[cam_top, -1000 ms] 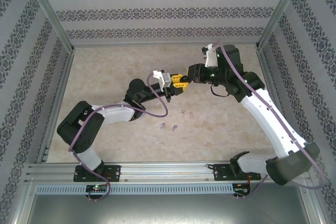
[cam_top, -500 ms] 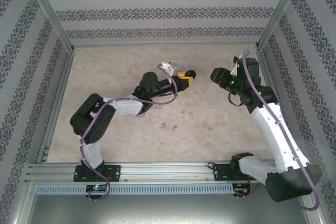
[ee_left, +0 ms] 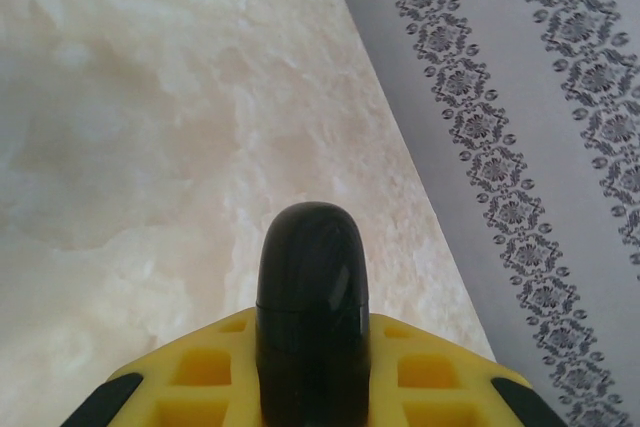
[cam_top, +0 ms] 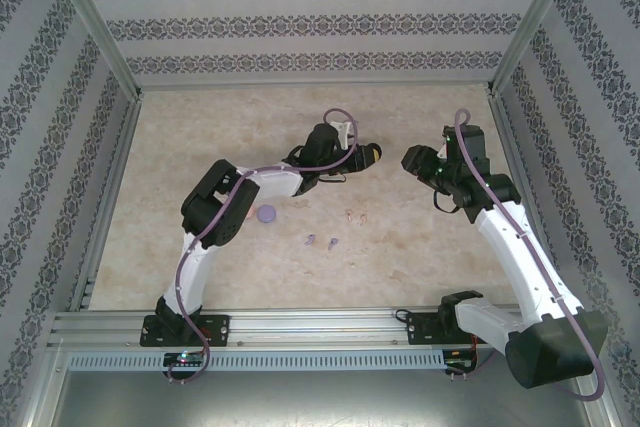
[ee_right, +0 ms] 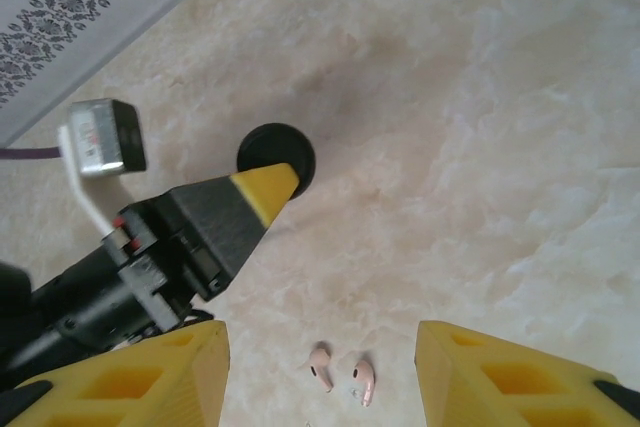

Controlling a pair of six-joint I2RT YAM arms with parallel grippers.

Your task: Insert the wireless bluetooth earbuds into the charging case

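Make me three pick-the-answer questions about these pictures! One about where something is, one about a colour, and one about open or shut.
1. Where is the black case?
A in a drawer; B in the left tool; C on a shelf.
2. What colour are the earbuds below the right tool?
A green; B pink; C orange.
3. The right tool is:
A open; B shut on an earbud; C shut on a cable.

Answers:
1 B, the case sits clamped between that tool's yellow jaws.
2 B, both look pale pink lying on the table.
3 A, its jaws stand wide apart and hold nothing.
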